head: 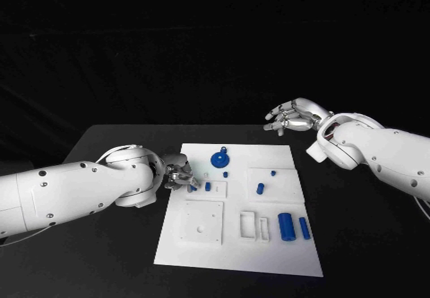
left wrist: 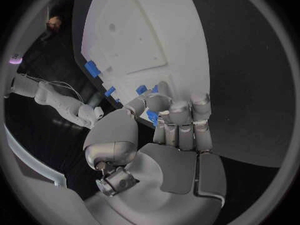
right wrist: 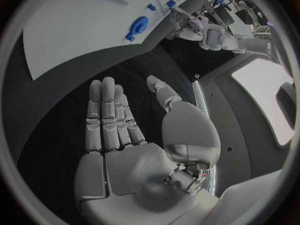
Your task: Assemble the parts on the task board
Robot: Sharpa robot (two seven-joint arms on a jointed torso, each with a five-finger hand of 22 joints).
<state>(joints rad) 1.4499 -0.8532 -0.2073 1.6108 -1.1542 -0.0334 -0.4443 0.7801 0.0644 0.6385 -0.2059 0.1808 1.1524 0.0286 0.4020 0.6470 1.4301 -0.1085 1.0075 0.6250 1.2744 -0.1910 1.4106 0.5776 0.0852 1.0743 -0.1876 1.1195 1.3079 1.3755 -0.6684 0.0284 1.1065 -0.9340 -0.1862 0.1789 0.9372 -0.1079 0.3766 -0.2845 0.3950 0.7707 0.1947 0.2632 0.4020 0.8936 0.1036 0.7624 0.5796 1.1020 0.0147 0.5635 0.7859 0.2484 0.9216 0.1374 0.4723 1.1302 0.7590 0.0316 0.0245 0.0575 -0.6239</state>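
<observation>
Task board (head: 235, 251): flat matte white plate, rectangular, lying mid-table on the matte black table (head: 117, 139). Raised white square and slotted frames toward its near edge. Blue parts on it: round disc (head: 219, 160) near far edge, small pegs (head: 260, 189) at centre, two smooth cylinders (head: 286, 226) near the near right corner.

Left hand (head: 176, 176), silver metal, at the board's left edge, fingers curled round a small blue part (left wrist: 152, 116). Right hand (head: 292, 117) raised beyond the board's far right corner, fingers loosely bent and close together, holding nothing. Dark surroundings behind.
</observation>
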